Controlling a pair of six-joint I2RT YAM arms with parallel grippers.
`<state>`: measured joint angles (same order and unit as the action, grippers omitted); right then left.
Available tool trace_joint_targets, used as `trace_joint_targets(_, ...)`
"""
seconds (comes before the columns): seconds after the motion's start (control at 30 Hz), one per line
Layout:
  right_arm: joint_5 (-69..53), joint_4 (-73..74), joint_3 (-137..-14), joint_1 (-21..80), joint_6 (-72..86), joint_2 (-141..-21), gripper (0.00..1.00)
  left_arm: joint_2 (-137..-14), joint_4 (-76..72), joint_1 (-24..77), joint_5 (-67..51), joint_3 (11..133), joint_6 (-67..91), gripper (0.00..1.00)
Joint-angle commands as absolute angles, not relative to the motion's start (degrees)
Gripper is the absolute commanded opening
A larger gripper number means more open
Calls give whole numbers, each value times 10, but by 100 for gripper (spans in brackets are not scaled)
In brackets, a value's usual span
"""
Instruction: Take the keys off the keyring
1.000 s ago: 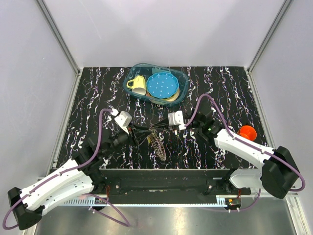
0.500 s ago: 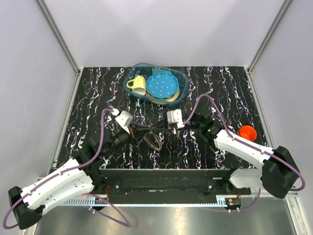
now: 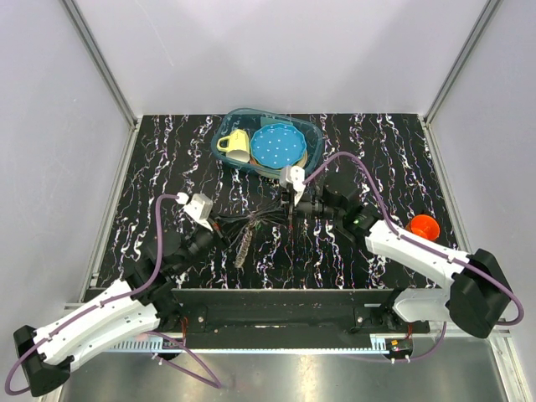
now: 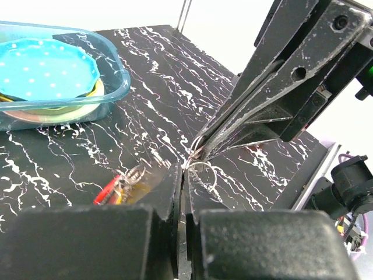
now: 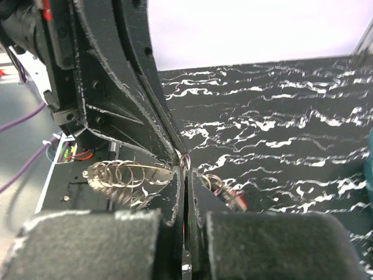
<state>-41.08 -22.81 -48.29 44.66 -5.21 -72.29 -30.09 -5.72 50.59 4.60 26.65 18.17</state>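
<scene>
The keyring (image 4: 202, 170) is a thin metal ring pinched between both grippers above the table. My left gripper (image 4: 185, 172) is shut on it from the near side and also shows in the top view (image 3: 270, 223). My right gripper (image 5: 186, 165) is shut on the same ring (image 5: 185, 158), tip to tip with the left (image 3: 289, 216). The grey-brown speckled fob (image 3: 243, 244) hangs down to the left; its chain of rings shows in the right wrist view (image 5: 125, 174). The keys (image 4: 116, 188), red and yellow heads visible, dangle beside the ring, blurred in the left wrist view.
A clear blue container (image 3: 311, 149) at the back holds a blue dotted plate (image 3: 277, 145) and a yellow cup (image 3: 234, 143). An orange cup (image 3: 425, 226) stands at the right beside the right arm. The black marbled table (image 3: 167, 167) ends at grey walls.
The right gripper has swung back and left and now points down at the ring. The left gripper has drawn slightly left. The fob has swung from under the ring toward the left.
</scene>
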Motion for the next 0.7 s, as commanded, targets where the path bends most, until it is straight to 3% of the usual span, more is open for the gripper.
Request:
trace_joint_targets(0.0,-384,-213,-499,442,56,-722,0,-285,-70,495,168,259,179,0)
trace_joint_targets(0.37,-387,-229,-495,442,212,-764,0,-275,-68,495,204,261,194,0)
trace_joint_targets(0.6,-383,-229,-498,441,135,-750,0,-287,-50,495,157,270,207,0)
trace_joint_targets(0.63,-382,-222,-505,441,120,-743,0,-287,-41,495,152,274,207,6)
trace_joint_targets(0.67,-384,-215,-510,440,101,-741,0,-286,-29,495,149,281,207,27)
